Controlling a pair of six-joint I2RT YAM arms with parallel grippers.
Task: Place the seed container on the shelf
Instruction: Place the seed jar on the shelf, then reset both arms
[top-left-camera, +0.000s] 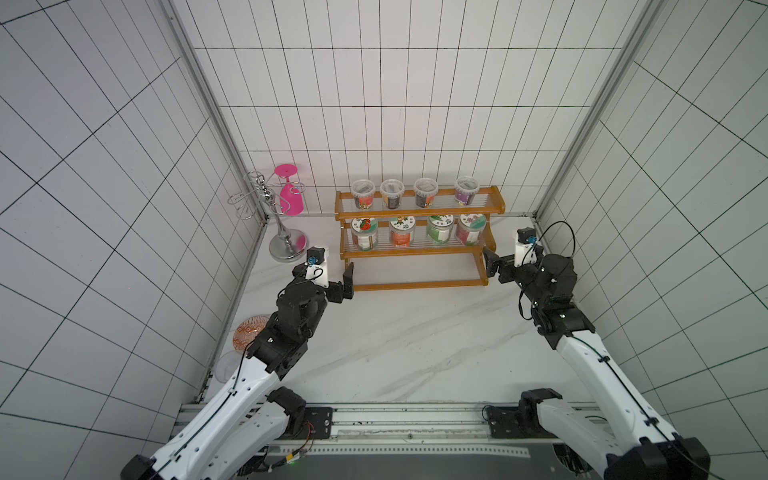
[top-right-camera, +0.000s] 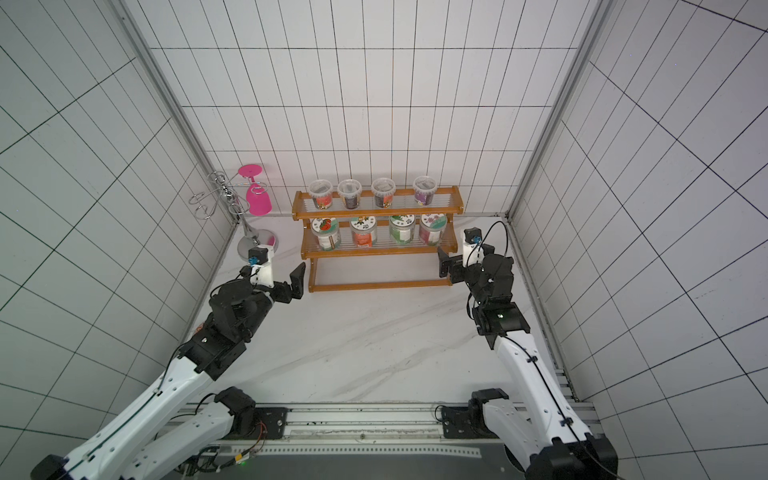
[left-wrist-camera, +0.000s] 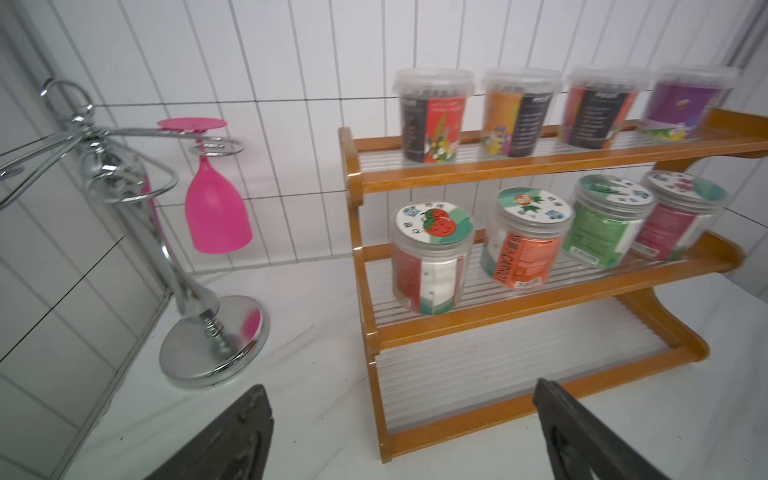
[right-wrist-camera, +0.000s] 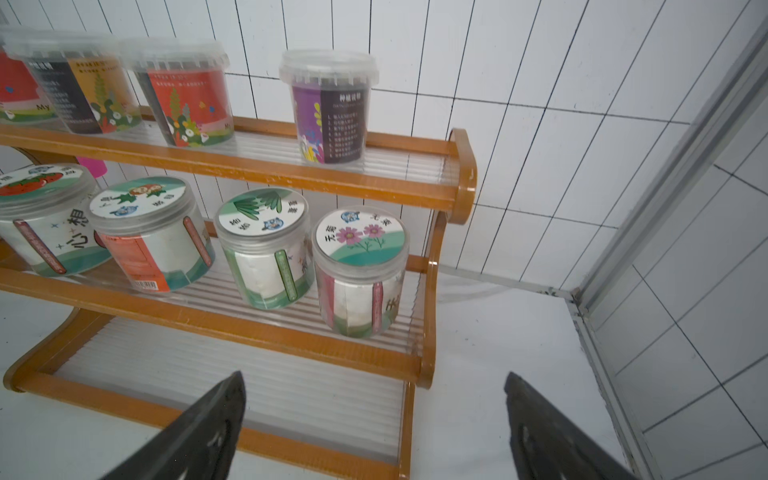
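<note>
On the orange-brown wooden three-tier stepped shelf (top-left-camera: 419, 285) stand eight clear plastic seed containers (top-left-camera: 439, 233): four tapered lidded tubs (top-left-camera: 363, 193) on the top tier, dark filling above their coloured labels, and four round jars with picture lids (top-left-camera: 364, 235) on the middle tier, white packets inside. The left gripper (left-wrist-camera: 400, 383) and right gripper (right-wrist-camera: 374, 374) hover before the shelf's ends, jaws spread, holding nothing. Beside the shelf, a pink plastic goblet (top-left-camera: 291, 201) hangs upside down from a silver wire stand (top-left-camera: 282, 250).
</note>
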